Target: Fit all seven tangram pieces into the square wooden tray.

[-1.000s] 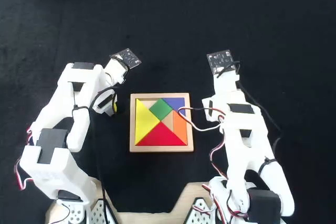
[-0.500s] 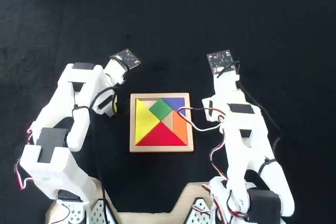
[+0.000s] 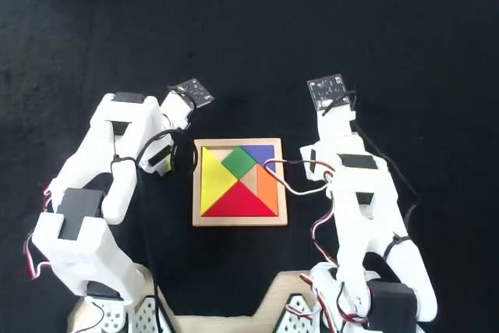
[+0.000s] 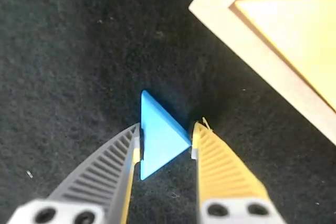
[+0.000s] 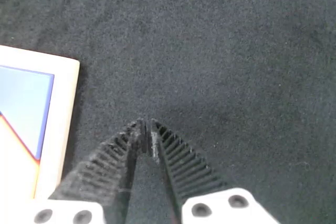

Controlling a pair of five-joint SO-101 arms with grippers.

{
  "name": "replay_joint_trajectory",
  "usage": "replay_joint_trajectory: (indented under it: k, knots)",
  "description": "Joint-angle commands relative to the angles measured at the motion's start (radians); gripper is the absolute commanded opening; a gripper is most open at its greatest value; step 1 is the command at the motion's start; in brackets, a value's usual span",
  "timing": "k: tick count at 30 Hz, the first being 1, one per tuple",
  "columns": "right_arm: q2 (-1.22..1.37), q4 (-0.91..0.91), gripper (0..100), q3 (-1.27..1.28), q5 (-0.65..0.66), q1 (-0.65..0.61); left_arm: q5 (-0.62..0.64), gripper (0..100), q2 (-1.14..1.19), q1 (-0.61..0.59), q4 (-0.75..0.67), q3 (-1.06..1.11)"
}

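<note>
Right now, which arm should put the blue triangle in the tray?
Left. The left end effector grips the blue triangle beside the tray; the right end effector is shut, empty.

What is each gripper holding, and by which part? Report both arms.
The left gripper pinches the small blue triangle across its width, with one finger on its long edge and the other at the opposite corner. The right gripper is shut on nothing.
</note>
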Motion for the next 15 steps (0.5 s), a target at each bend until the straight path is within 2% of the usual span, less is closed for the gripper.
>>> replay_joint_trajectory:
  k: [1, 6, 11, 15]
  knots:
    - [-0.030, 0.008, 1.1, -0.004, -0.003, -0.015, -0.003, 3, -0.054, 0.041, 0.069, -0.099]
    - [-0.033, 0.008, 1.1, -0.004, -0.003, -0.009, -0.003, 3, -0.077, 0.091, 0.075, -0.124]
    - [-0.036, 0.006, 1.1, -0.008, -0.003, 0.002, -0.008, 3, -0.078, 0.211, 0.077, -0.154]
    - [-0.036, -0.002, 1.1, -0.021, -0.012, 0.091, -0.052, 3, -0.077, 0.297, 0.069, -0.200]
